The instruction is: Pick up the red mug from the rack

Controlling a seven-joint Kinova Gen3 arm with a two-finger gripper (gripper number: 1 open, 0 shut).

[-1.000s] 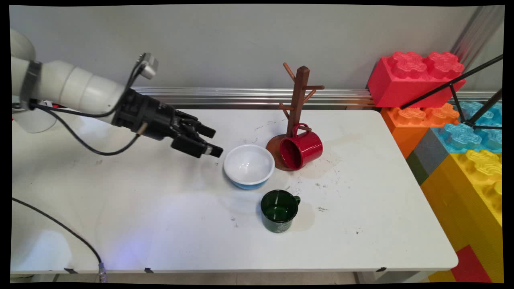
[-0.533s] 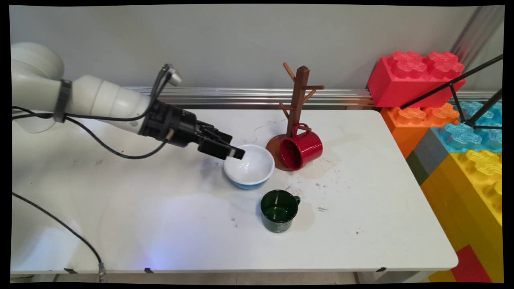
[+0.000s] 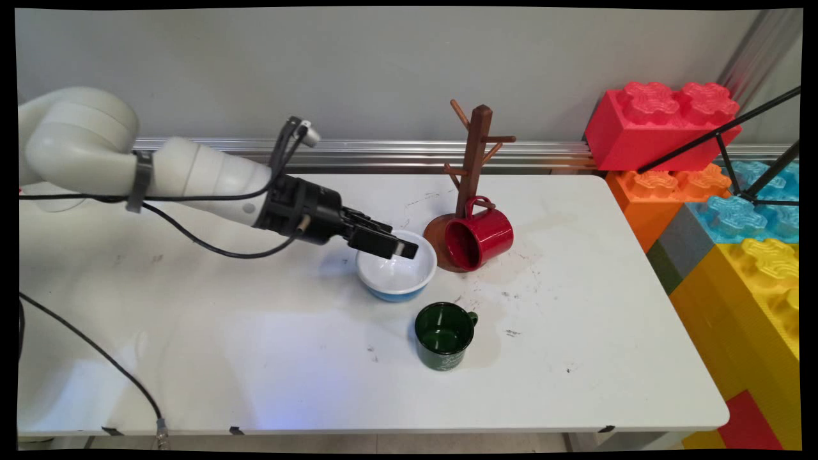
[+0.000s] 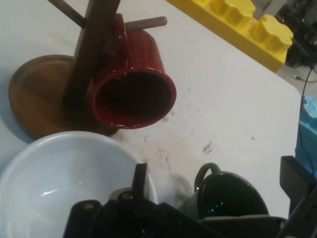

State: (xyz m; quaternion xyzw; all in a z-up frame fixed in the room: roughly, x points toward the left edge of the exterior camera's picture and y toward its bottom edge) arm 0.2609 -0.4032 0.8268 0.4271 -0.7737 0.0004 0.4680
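Observation:
My gripper (image 3: 401,240) is open and hovers over the left rim of a white bowl with a blue outside (image 3: 397,275). It holds nothing. Just right of the bowl, a red mug (image 3: 480,237) hangs by its handle on a low peg of a wooden mug tree (image 3: 476,153), mouth turned towards the bowl. A dark green mug (image 3: 444,335) stands upright in front of the bowl. In the hand view the gripper (image 4: 218,173) spans the bowl (image 4: 59,183) and the green mug (image 4: 233,198), with the red mug (image 4: 133,89) and tree (image 4: 91,49) ahead.
Big toy bricks are stacked off the table's right end: red (image 3: 661,121), orange (image 3: 664,191), blue (image 3: 741,217) and yellow (image 3: 754,294). Black tripod legs (image 3: 722,137) cross over them. A black cable (image 3: 96,361) trails over the table's left front. A metal rail (image 3: 383,153) runs along the back.
The arm has moved right across the table, carrying the open gripper from left of the bowl to over its rim. The bowl and both mugs have stayed put.

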